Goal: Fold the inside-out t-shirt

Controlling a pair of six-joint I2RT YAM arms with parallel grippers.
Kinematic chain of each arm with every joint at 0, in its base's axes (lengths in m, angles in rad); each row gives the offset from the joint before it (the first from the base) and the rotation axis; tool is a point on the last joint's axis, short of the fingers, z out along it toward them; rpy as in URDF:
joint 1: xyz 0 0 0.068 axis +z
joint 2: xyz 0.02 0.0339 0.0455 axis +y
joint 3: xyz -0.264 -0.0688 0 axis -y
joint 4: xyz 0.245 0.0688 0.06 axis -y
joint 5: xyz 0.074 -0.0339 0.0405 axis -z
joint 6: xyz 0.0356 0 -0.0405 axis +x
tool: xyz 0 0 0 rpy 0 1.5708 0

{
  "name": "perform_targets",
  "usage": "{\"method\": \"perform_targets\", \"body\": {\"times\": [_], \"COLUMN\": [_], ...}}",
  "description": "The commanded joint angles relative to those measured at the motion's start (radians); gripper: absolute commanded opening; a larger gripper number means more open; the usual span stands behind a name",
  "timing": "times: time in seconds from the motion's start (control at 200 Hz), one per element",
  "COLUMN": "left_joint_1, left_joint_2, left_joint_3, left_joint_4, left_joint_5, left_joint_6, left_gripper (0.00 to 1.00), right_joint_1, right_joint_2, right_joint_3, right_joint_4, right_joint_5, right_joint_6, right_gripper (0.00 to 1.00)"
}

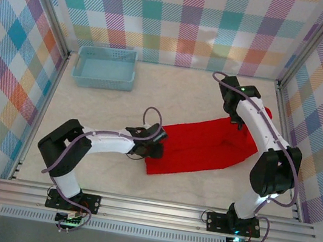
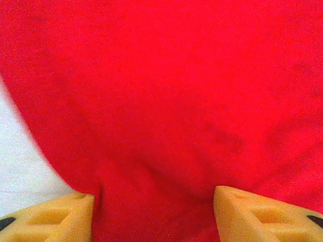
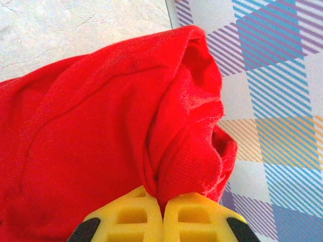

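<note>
Plaid walls ring the pale desk point(image 1: 99, 166). From above, the red inside-out t-shirt point(image 1: 206, 149) lies stretched between my 2 arms. My left wrist view adds that my left fingers point(image 2: 55, 217) stand apart with the shirt's left end bunched between them. My right wrist view shows my right fingers point(image 3: 133, 219) pressed together, pinching a fold at the far-right end beside the wall.

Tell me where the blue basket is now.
In the top view, the light-blue basket sits in the far left corner, apart from the red t-shirt.
</note>
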Motion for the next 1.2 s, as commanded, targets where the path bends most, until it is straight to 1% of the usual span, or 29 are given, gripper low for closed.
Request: {"method": "perform_targets", "body": {"times": [0.0, 0.07, 0.215, 0.455, 0.485, 0.605, 0.69, 0.855, 1.195], "left_joint_1": [-0.038, -0.035, -0.022, -0.005, -0.006, -0.006, -0.006, -0.007, -0.006], "left_joint_2": [0.004, -0.015, -0.053, -0.091, -0.094, -0.091, -0.083, -0.064, -0.058], "left_joint_3": [0.038, 0.021, -0.036, -0.149, -0.158, -0.186, -0.194, -0.192, -0.2], "left_joint_4": [0.07, 0.077, 0.083, 0.154, 0.163, 0.21, 0.236, 0.254, 0.259], "left_joint_5": [0.083, 0.057, 0.013, 0.011, 0.014, 0.031, 0.045, 0.062, 0.056], "left_joint_6": [-0.044, -0.058, -0.081, -0.125, -0.127, -0.134, -0.134, -0.135, -0.134], "left_gripper": [0.57, 0.56, 0.56, 0.5, 0.49, 0.47, 0.46, 0.41, 0.35], "right_joint_1": [0.059, 0.114, 0.219, 0.362, 0.379, 0.443, 0.476, 0.517, 0.547], "right_joint_2": [-0.028, -0.036, -0.038, 0.006, 0.01, 0.027, 0.04, 0.075, 0.097], "right_joint_3": [0.025, 0.018, 0.012, 0.001, -0.004, -0.02, -0.023, 0.012, -0.004], "right_joint_4": [-0.052, -0.05, -0.05, -0.072, -0.065, -0.041, -0.017, -0.018, 0.038], "right_joint_5": [0.046, 0.035, -0.057, -0.173, -0.215, -0.282, -0.327, -0.357, -0.452], "right_joint_6": [-0.041, -0.053, -0.029, 0.081, 0.094, 0.155, 0.185, 0.227, 0.257], "right_gripper": [0.0, 0.0, 0.0, 0.0, 0.0, 0.0, 0.0, 0.0, 0.01]}}
